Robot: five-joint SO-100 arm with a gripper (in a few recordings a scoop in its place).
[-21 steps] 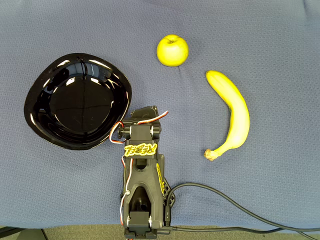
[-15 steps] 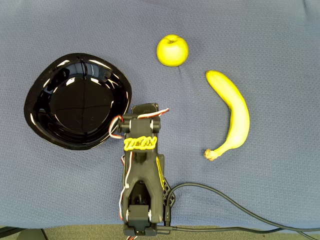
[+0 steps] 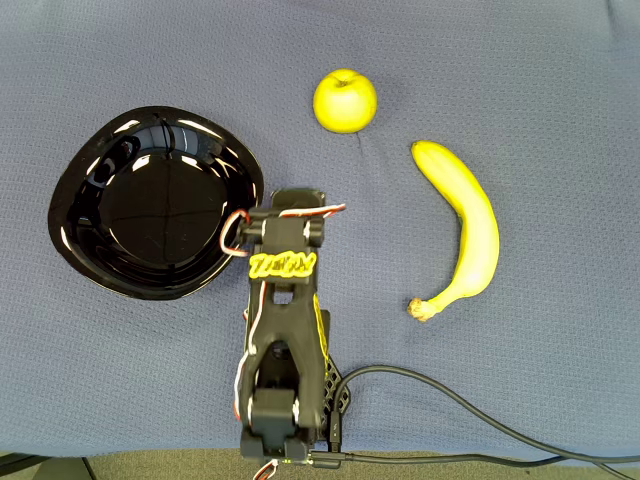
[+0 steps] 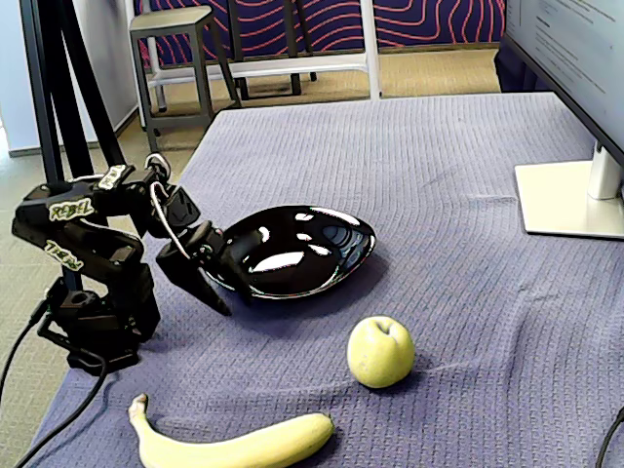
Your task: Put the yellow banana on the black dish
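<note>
**Arm folded beside the dish, banana lying free on the cloth**

In the overhead view the black dish (image 3: 155,202) sits at the left, glossy, with white glints on its rim and nothing inside it. Open blue-grey cloth (image 3: 520,80) surrounds it on the left, above and below. Just right of its lower right rim stands the black arm (image 3: 285,330), based at the cloth's bottom edge and reaching up the picture. Yellow raised lettering runs across its upper link; the letters cannot be read from above. In the fixed view the arm carries 3 yellow words, among them "REBEL" on the upper link and a second, slanted word below that is too small to read.

The gripper (image 4: 210,288) points down toward the cloth, close to the dish's near rim. The fixed view shows 1 dark pointed finger; whether the fingers are spread or pressed together, I cannot tell. They hold nothing.

Further right, a small yellow-green apple (image 3: 345,100) rests well above the arm, apart from everything. The yellow banana (image 3: 468,225) lies at the right, curved, its brown stem end toward the bottom of the picture, well apart from the gripper and the dish. Bare cloth lies between arm and banana. A black cable (image 3: 470,410) runs along the cloth's bottom edge, below the banana. In the fixed view a monitor's white base (image 4: 570,200) stands at the far right of the table.
</note>
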